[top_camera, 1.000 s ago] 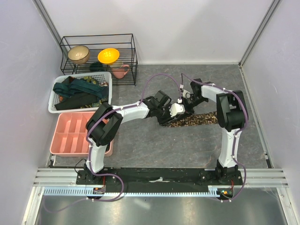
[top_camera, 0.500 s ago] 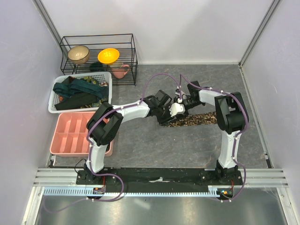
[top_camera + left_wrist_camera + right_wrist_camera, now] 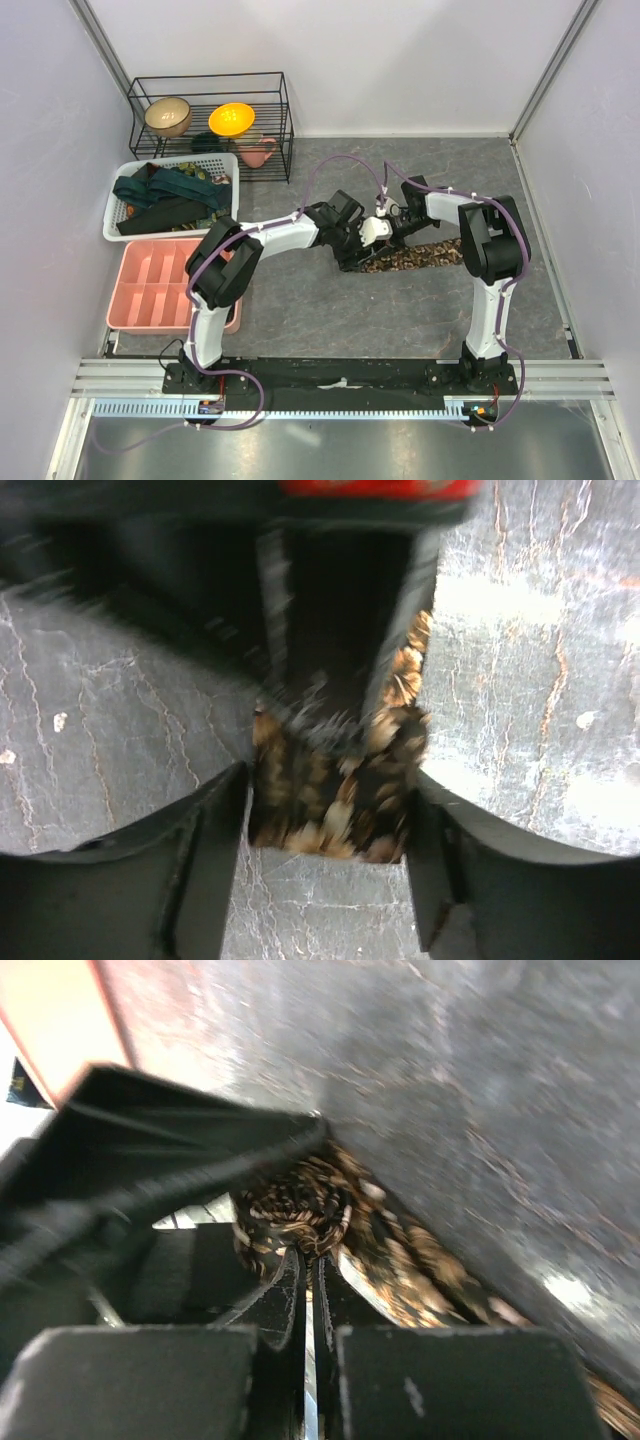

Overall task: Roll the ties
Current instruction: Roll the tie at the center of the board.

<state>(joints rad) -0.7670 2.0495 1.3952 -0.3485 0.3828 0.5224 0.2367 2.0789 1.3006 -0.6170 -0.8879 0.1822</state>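
A brown-and-tan speckled tie [image 3: 425, 255] lies as a strip on the grey table, its left end wound into a small coil [image 3: 335, 800]. My left gripper [image 3: 352, 250] sits over that coil, and in the left wrist view its jaws [image 3: 328, 780] stand open with a finger close on each side of the roll. From the right, my right gripper [image 3: 385, 232] reaches into the coil. In the right wrist view its jaws [image 3: 308, 1255] are shut, the tips pinched into the spiral centre of the coil [image 3: 295, 1205]. Dark teal and black ties [image 3: 170, 192] lie heaped in the white basket.
The white mesh basket [image 3: 225, 160] stands at the left. A pink compartment tray [image 3: 160, 244] lies in front of it. A black wire rack [image 3: 285, 120] with bowls and a pink cup stands at the back left. White walls close in the table.
My right gripper moved a little left into the coil, opened briefly and shut on its centre. The left gripper's jaws widened around the roll.
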